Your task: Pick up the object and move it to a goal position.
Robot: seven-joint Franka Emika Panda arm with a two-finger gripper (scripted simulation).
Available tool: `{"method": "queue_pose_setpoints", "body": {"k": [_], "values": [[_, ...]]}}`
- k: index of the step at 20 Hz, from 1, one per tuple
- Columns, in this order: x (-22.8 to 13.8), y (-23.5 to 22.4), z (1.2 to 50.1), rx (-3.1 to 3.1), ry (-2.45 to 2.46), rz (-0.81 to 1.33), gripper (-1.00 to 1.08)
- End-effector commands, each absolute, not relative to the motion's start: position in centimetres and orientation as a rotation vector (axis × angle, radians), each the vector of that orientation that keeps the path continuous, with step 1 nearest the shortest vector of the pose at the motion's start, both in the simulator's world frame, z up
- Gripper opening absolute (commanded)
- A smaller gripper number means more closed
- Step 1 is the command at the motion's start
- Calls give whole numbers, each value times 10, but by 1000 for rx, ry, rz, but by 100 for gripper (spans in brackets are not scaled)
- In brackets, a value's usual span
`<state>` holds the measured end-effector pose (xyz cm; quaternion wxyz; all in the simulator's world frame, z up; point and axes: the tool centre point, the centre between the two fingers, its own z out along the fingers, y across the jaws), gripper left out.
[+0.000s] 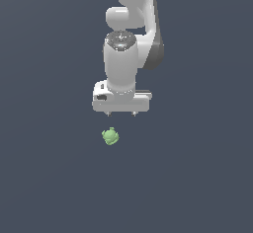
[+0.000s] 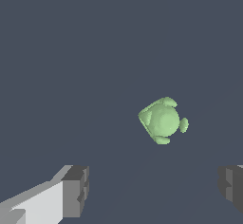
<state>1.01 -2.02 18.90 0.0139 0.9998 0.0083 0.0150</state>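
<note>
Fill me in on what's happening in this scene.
A white Panda arm in a simulator is going after a small light-green lumpy object lying on a plain dark surface. Its gripper points down with the fingers spread apart and nothing between them. In the exterior view the object sits apart from the fingertips, below them and slightly toward that view's left. Nothing has been grasped or lifted yet, and no goal marker is visible.

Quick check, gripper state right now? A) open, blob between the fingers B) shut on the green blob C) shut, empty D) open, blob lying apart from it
D: in the wrist view the fingers stand wide apart with the blob lying clear of them, and the exterior view shows the blob apart from the gripper.
</note>
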Motion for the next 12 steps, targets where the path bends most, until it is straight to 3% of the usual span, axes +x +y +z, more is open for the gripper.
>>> {"method": "queue_pose_setpoints", "body": {"k": [1, 12], "values": [[10, -20, 188, 3113, 32, 46, 100], [16, -31, 171, 3106, 197, 33, 100]]}}
